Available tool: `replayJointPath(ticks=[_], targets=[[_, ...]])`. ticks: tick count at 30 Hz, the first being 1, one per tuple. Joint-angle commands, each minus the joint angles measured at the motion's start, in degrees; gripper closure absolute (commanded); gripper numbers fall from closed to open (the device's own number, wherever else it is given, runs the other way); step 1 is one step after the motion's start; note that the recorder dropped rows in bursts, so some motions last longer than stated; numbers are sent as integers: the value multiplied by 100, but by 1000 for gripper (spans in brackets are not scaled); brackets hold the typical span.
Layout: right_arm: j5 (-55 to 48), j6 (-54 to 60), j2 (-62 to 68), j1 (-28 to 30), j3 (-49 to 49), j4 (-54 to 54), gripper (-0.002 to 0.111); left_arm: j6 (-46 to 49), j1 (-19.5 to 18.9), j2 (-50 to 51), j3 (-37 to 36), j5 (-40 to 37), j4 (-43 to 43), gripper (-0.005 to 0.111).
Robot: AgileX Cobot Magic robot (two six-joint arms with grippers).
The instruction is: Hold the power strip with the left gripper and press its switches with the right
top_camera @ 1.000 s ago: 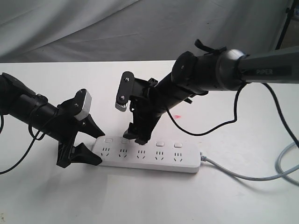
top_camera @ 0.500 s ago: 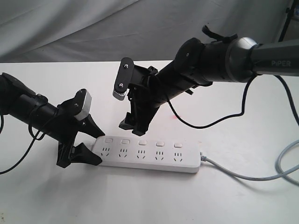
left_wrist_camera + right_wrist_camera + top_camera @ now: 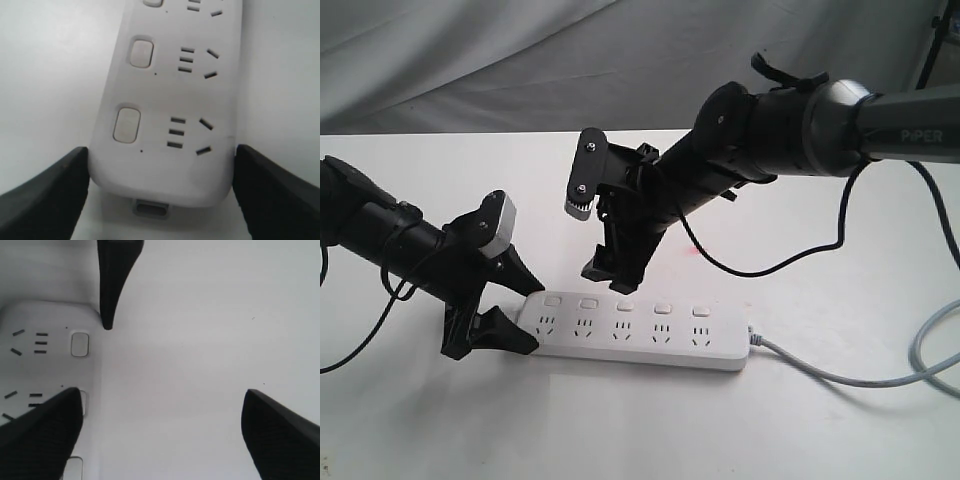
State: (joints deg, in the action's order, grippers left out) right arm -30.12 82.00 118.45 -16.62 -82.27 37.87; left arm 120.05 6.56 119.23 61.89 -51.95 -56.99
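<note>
We see a white bench (image 3: 620, 430) bearing a small pink mark (image 3: 698, 249). Behind it hangs a creased grey cloth (image 3: 520, 60), and a dark stand leg (image 3: 927, 60) shows at the far right.

In the exterior view we lose the strip's (image 3: 650, 345) left end behind the left gripper (image 3: 533, 316), whose arm is cut by the left edge. The right gripper's (image 3: 610, 280) arm and the cable (image 3: 860, 379) both run out at the right edge. The left wrist view gives us 2 whole switches (image 3: 126, 124) and a sliver of a 3rd before the picture's edge cuts the strip. In the right wrist view 1 blurred finger (image 3: 45, 435) hides part of the 2nd switch, and the strip's right part is out of frame.
</note>
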Motion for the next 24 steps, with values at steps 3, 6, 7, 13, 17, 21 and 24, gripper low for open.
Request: replayJointPath(ticks=[3,6,7,13,17,21,24], targets=[[-154,-221,-84,14,17,-306,29,-14,40,151,-28,310,175,51],[-154,-407,-84,14,17,-542,29,-14,40,151,-28,310,175,51],[-164,-470,-84,14,17,-610,29,-14,40,151,-28,310,175,51],[-322,-682,-84,14,17,-934,29,-14,40,151,-28,310,175,51],[-347,-759,-84,14,17,-1015,29,-14,40,151,-28,310,175,51],[-344,-759,-84,14,17,-1039,29,-14,40,151,-28,310,175,51],[-344,-759,-84,64,17,-1023,29,-14,40,151,-28,310,175,51]])
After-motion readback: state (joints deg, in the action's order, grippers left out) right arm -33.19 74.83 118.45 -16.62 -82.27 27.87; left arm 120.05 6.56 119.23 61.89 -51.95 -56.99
